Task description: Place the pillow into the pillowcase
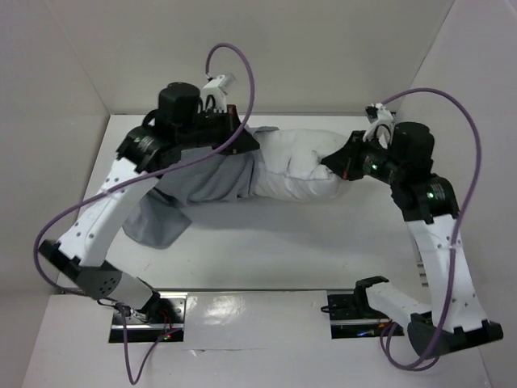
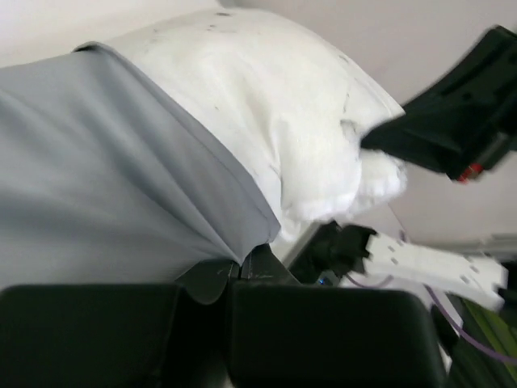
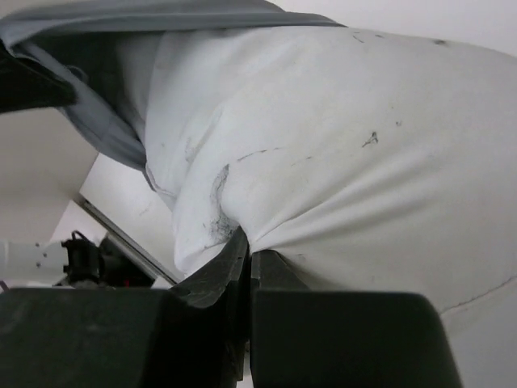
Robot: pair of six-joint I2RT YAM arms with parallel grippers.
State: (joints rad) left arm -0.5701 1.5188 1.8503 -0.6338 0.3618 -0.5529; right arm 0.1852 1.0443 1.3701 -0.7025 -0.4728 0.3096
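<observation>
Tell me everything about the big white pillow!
The pillow is plump, soft white fabric with small dark specks and smudges. It stretches sideways between the arms, creased where the right gripper pinches its right end. Its left part is tucked inside the grey pillowcase, whose edge the left gripper holds.

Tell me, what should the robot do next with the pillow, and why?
Probably the right end effector, shut on the pillow, should push it leftward, deeper into the pillowcase. The left end effector pinches the case's edge, and much of the pillow is outside.
</observation>
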